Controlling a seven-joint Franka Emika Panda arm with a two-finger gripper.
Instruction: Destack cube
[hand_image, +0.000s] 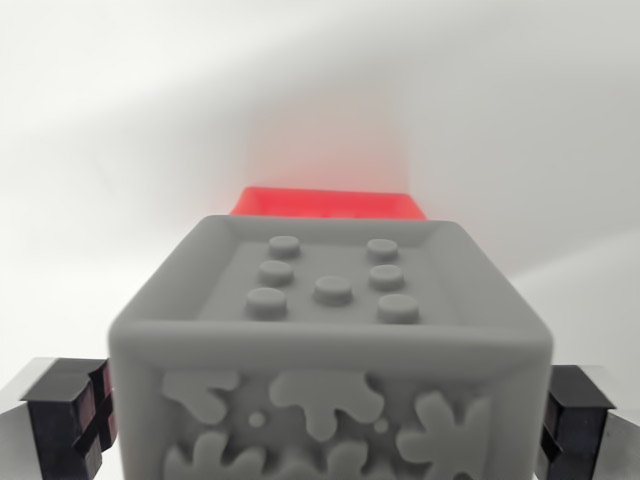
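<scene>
A grey cube (330, 330) fills the lower middle of the wrist view, its top face carrying several round studs and its near face a raised splash pattern. My gripper (325, 425) straddles it, with the left black fingertip (70, 410) and the right black fingertip (575, 415) standing open at its two sides, not yet shut on this cube. Beyond the grey cube's far edge a red cube (325, 203) shows only as a thin strip; most of it is hidden by the grey one. I cannot tell whether the two cubes touch.
A plain white surface (120, 150) surrounds the cubes, with a reddish glow just past the red cube. No other objects show.
</scene>
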